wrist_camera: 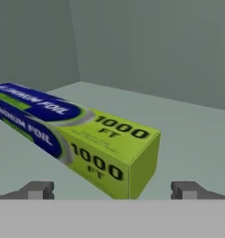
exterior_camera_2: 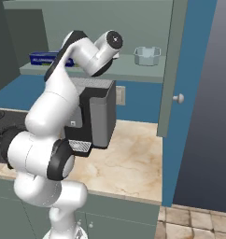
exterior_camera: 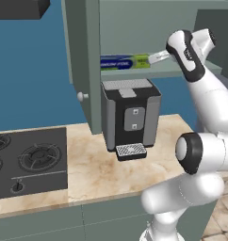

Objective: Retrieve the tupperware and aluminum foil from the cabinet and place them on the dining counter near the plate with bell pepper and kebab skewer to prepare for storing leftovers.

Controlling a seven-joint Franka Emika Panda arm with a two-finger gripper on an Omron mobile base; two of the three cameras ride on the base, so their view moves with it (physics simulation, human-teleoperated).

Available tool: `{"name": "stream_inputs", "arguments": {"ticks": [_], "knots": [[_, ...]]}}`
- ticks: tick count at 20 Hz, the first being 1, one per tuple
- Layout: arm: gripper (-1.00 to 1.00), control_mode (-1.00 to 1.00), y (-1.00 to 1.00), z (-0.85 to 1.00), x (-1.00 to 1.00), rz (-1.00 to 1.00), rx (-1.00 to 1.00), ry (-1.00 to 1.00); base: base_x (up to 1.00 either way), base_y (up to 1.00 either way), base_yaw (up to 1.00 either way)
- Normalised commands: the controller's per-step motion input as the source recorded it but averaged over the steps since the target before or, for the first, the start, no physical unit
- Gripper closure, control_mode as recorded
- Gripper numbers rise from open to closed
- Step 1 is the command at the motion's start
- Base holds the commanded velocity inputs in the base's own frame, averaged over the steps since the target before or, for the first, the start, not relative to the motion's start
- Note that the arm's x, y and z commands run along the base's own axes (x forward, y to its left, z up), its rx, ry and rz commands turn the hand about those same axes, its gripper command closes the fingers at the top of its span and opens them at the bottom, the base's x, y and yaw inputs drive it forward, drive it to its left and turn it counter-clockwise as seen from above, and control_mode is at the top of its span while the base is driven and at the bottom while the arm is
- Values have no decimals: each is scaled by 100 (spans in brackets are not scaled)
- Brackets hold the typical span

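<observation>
The cabinet (exterior_camera: pixel 83 66) stands open, and on its shelf lies the aluminum foil (exterior_camera: pixel 123 62), a dark-blue carton with a lime-green end. My gripper (exterior_camera: pixel 158 57) is open just right of that green end. In the hand view the aluminum foil (wrist_camera: pixel 82 135) lies slantwise, its green end reaching down between my spread fingertips (wrist_camera: pixel 37 190) without touching them. The tupperware (exterior_camera_2: pixel 147 55), a pale blue-grey tub, sits upright farther right on the same shelf, apart from the foil (exterior_camera_2: pixel 42 58). The dining counter and the plate are out of view.
A dark coffee machine (exterior_camera: pixel 130 115) stands on the beige worktop (exterior_camera: pixel 92 174) right under the shelf. A black hob (exterior_camera: pixel 26 162) lies to the left. The open cabinet doors (exterior_camera_2: pixel 173 70) hang at either side of the shelf.
</observation>
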Motion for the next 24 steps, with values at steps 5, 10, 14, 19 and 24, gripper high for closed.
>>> {"name": "stream_inputs", "arguments": {"ticks": [5,10,14,19,24], "knots": [[-100,-100,0,0,37,9,-2,0,0,0,0],[-100,-100,0,0,32,9,-3,0,0,0,0],[-100,-100,0,0,12,12,-5,0,0,0,0],[-100,-100,0,-11,2,17,-7,0,0,0,0],[-100,-100,7,-23,0,20,-7,0,0,0,0]]}}
